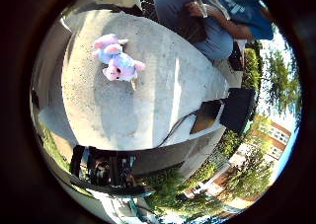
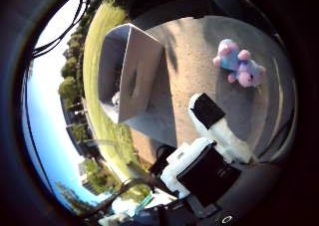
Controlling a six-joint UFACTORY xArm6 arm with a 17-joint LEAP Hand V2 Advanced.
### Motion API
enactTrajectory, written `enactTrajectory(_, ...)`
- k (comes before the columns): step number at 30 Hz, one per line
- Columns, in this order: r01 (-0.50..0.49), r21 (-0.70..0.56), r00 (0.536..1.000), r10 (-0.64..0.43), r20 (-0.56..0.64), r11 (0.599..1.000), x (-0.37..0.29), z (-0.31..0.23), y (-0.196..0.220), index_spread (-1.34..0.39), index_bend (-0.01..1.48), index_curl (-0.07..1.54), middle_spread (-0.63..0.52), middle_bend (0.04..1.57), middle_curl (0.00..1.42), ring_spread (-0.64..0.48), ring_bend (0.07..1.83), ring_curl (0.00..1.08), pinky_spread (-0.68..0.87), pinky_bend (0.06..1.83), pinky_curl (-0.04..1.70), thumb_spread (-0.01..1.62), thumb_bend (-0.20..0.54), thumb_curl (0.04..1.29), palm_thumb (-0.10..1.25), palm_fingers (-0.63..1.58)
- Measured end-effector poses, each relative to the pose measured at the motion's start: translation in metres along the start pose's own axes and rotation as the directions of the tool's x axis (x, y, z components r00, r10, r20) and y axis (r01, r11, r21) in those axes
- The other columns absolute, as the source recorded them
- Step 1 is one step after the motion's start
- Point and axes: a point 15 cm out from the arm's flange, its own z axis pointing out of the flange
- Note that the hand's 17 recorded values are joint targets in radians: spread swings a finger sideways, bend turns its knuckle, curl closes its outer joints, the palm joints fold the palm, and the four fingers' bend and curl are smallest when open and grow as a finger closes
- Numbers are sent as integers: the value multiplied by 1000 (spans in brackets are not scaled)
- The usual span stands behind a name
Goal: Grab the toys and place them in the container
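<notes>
a soft pink, blue and purple plush toy (image 1: 117,61) lay on its side on the pale grey concrete desk (image 1: 148,105), well apart from the open grey cardboard box (image 2: 130,76) standing near the desk's edge. the white and black hand (image 2: 212,146) hovered apart from both, holding nothing, its one visible finger extended towards the space between them.

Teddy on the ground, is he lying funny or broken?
The teddy lies flopped over on the concrete slab, apart from the cardboard box. It looks whole, not torn. Nothing else looks odd; it just hasn't been put away.
</notes>
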Motion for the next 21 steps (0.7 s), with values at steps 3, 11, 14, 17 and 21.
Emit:
enactTrajectory(3, -34, -30, 999, 35, 12, 999, 7, 25, 4, -22, 157, 236, 158, 174, 330, 313, 442, 332, 499, 564, 396, 1146, -30, 398, 597, 194)
enactTrajectory(11, -130, 93, 991, 132, -12, 987, 3, 65, -37, -8, 145, 233, 162, 196, 338, 320, 476, 332, 472, 557, 367, 1141, -28, 394, 597, 196)
enactTrajectory(14, -167, 111, 986, 169, -13, 980, 4, 78, -43, 2, 162, 237, 144, 206, 347, 324, 476, 328, 476, 540, 350, 1138, -30, 392, 593, 223)
enactTrajectory(17, -199, 139, 979, 203, -15, 970, 5, 86, -51, 15, 172, 244, 138, 208, 352, 327, 476, 325, 477, 518, 334, 1137, -40, 385, 556, 252)
enactTrajectory(21, -207, 148, 977, 213, -29, 967, 13, 95, -52, 17, 153, 241, 135, 192, 353, 339, 512, 329, 484, 523, 320, 1138, -31, 383, 545, 291)
